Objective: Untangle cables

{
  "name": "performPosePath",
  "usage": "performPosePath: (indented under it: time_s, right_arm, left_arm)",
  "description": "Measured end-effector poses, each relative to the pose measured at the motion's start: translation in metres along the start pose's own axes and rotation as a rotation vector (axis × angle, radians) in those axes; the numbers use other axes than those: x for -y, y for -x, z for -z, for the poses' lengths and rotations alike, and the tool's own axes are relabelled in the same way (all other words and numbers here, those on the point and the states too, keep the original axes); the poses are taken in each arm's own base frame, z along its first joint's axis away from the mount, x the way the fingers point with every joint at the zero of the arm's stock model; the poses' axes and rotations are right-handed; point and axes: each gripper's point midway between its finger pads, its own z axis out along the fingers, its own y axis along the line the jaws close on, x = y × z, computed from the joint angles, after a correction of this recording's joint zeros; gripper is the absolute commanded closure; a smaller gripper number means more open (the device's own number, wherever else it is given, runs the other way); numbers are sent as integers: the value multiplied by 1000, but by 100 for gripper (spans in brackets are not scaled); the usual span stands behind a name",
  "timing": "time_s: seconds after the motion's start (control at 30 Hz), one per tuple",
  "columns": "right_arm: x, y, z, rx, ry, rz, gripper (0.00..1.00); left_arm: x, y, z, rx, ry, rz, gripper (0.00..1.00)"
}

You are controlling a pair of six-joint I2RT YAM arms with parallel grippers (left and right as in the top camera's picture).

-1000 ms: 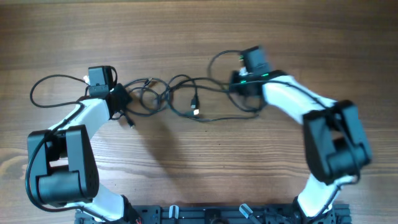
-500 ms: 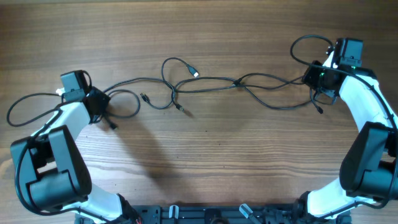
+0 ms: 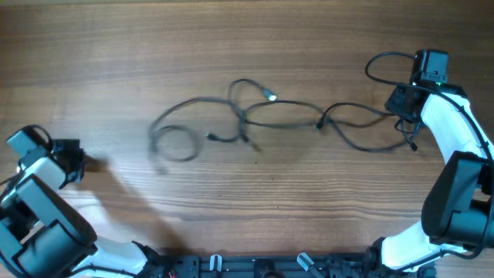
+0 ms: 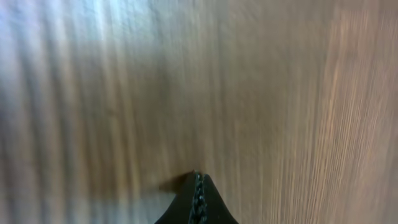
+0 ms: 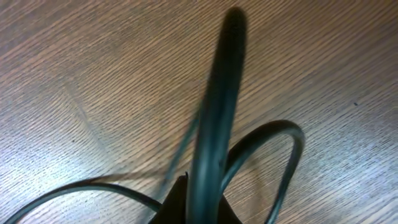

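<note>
pulling back to the left edge of the desk [image 3: 231, 224], your left claw [image 3: 83, 161] is clenched on nothing; its end now lies free. the cables [image 3: 320, 123] sprawl mid-desk, still crossed, the right claw [image 3: 403, 102] grasping their right end. you likely need a regrasp.

Both arms are made of smooth white links joined by bulky black joint housings. The left arm [image 3: 40, 225] fills the lower left of the overhead frame and the right arm [image 3: 448, 131] the right edge. A small green light [image 3: 440, 78] glows on the black camera block at the right wrist, and a thin black wire [image 3: 384, 55] loops off it. A black slotted base rail [image 3: 255, 267] runs along the bottom edge. In the wrist view the left jaws are dark and tapered, meeting at a finely toothed seam.
</note>
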Motion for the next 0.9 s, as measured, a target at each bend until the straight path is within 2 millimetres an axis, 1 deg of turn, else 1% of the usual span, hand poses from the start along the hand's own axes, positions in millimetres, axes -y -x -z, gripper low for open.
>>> performPosePath:
  time_s: [0.07, 0.1, 0.17, 0.2, 0.23, 0.27, 0.3, 0.33, 0.37, 0.4, 0.43, 0.47, 0.5, 0.57, 0.6, 0.63, 0.7, 0.8, 0.87, 0.9]
  right_arm:
    - [0, 0, 0, 0, 1, 0, 96]
    - [-3, -1, 0, -5, 19, 4, 94]
    - [-19, -1, 1, -16, 112, 34, 83]
    - [-34, -2, 3, -23, 196, 63, 78]
    - [-41, -3, 5, -28, 237, 82, 71]
    - [-50, -4, 8, -36, 296, 95, 57]
    - [-60, -7, 11, -47, 356, 117, 46]
    - [-71, -11, 16, -61, 427, 140, 34]
    - [-78, -14, 20, -72, 478, 162, 27]
    - [-83, -16, 22, -75, 511, 183, 25]
    - [-89, -18, 25, -80, 545, 204, 23]
    - [-94, -22, 29, -92, 577, 222, 21]
    - [-100, -26, 32, -100, 610, 243, 19]
    - [-111, -34, 38, -115, 651, 280, 15]
    - [-122, -42, 43, -128, 678, 313, 15]
    - [-130, -49, 47, -140, 697, 339, 14]
    - [-141, -63, 53, -170, 719, 376, 14]
    - [-154, -78, 59, -198, 737, 417, 14]
    - [-159, -83, 62, -206, 744, 433, 13]
    - [-162, -86, 63, -209, 748, 442, 13]
  left_arm:
    - [-1, 1, 0, -15, -22, 24, 96]
    - [0, 1, 0, -24, -37, 29, 89]
    - [7, 0, 0, -43, -85, 7, 65]
    - [14, -4, 0, -64, -128, -32, 49]
    - [23, -10, 0, -90, -171, -67, 47]
    - [33, -19, 1, -122, -209, -117, 44]
    - [44, -29, 3, -154, -239, -161, 41]
    - [56, -50, 5, -220, -272, -247, 36]
    - [64, -77, 7, -291, -275, -311, 33]
    - [70, -101, 12, -360, -266, -396, 31]
    - [73, -119, 14, -402, -257, -456, 28]
    - [75, -136, 18, -448, -245, -514, 22]
    - [79, -160, 21, -501, -241, -601, 17]
    - [85, -189, 28, -550, -262, -741, 11]
    - [86, -210, 33, -581, -275, -839, 8]
    - [87, -234, 38, -607, -296, -963, 7]
    - [87, -263, 45, -628, -322, -1116, 5]
    - [84, -297, 52, -635, -339, -1293, 3]
    - [83, -305, 52, -603, -324, -1367, 0]
    - [82, -309, 52, -577, -304, -1412, 0]
